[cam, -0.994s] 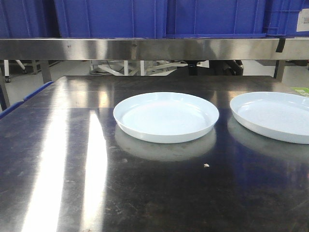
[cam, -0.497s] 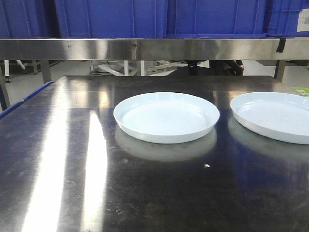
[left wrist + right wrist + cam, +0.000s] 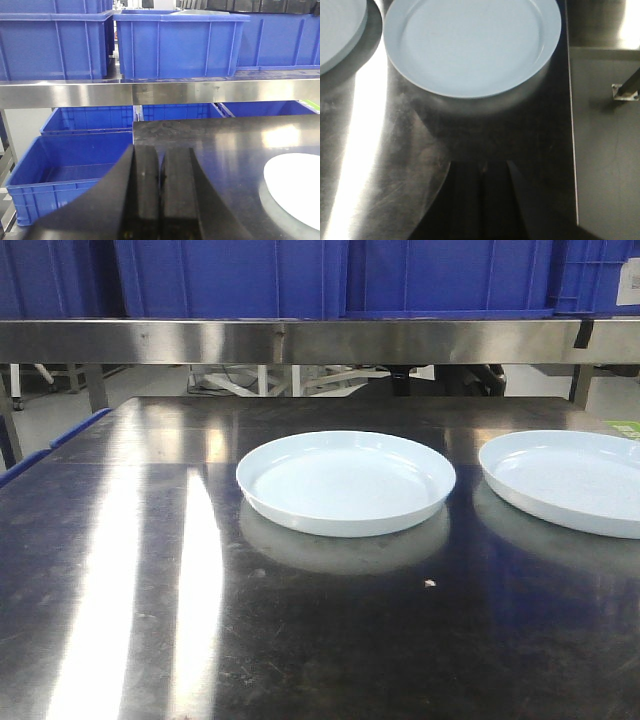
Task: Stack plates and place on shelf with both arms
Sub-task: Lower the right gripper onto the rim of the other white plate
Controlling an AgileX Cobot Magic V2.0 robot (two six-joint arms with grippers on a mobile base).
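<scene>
middle plate: flat on the table, near its centre.
right plate: flat on the table beside the first, apart, not stacked.
shelf: steel rail behind the table, blue crates on it.
left end effector: fingers pressed together, empty, near the table's left edge.
right end effector: closed, empty, just short of the right plate.

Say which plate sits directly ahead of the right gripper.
The right plate, centred in the right wrist view, straight ahead of the right gripper. The other plate only clips that view's top-left corner, off to the side.
</scene>
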